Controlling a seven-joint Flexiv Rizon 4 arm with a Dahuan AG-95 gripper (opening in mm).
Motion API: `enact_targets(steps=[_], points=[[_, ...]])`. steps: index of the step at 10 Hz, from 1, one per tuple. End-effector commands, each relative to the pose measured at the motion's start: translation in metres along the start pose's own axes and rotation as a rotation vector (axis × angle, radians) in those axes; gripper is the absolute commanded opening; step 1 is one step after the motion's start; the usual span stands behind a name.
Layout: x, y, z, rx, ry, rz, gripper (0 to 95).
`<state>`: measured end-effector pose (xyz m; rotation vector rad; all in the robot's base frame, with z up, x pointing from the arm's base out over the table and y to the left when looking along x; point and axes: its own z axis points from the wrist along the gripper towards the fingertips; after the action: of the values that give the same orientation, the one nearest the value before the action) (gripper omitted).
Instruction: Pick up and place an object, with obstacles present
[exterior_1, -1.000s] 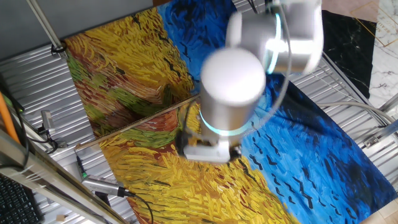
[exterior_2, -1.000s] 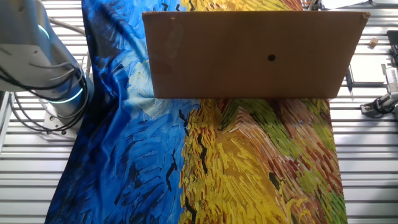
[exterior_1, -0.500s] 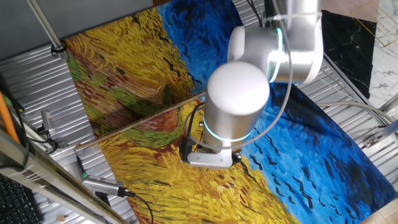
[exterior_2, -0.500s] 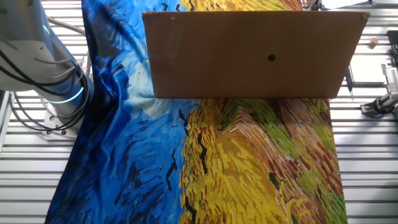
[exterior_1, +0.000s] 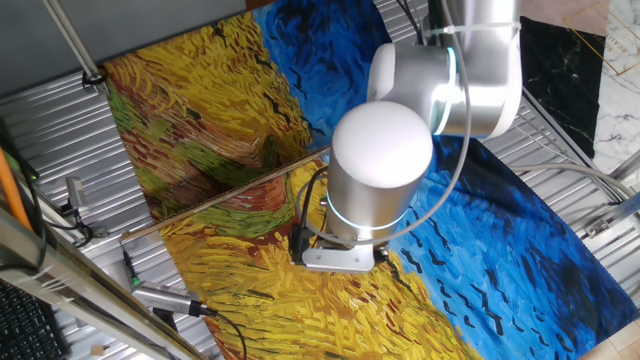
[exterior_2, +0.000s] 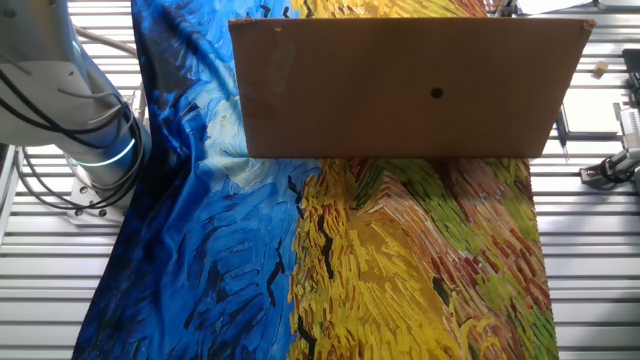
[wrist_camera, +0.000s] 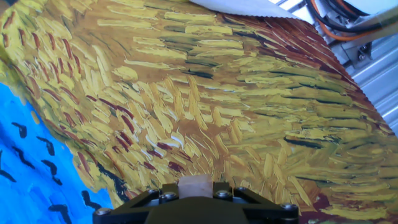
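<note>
A: Fingers (wrist_camera: 196, 194) pinching the cube (wrist_camera: 195, 185)? It sits right between them at their tips, over yellow cloth (wrist_camera: 205, 99).

B: Looks pinched, seated shallow though. Only its top edge pokes past the fingers.

A: Risk?

B: Cube could slip out of so shallow a hold. Only cloth lies near, just beyond the fingers.

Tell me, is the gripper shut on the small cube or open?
Shut on it: in the hand view the cube sits clamped in the gripper, above the painted cloth.
</note>
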<state>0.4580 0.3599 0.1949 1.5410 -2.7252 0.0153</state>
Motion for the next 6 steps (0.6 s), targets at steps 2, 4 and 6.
enact_targets(steps=[2,4,6], points=[[0.0004,0.0001,0.0002,-0.001,-0.007,-0.007,0.0],[0.0004,0.0001,0.0002,-0.011,-0.006,-0.048,0.0],[0.0004,0.0001,0.0002,-0.016,-0.006,-0.080,0.0]])
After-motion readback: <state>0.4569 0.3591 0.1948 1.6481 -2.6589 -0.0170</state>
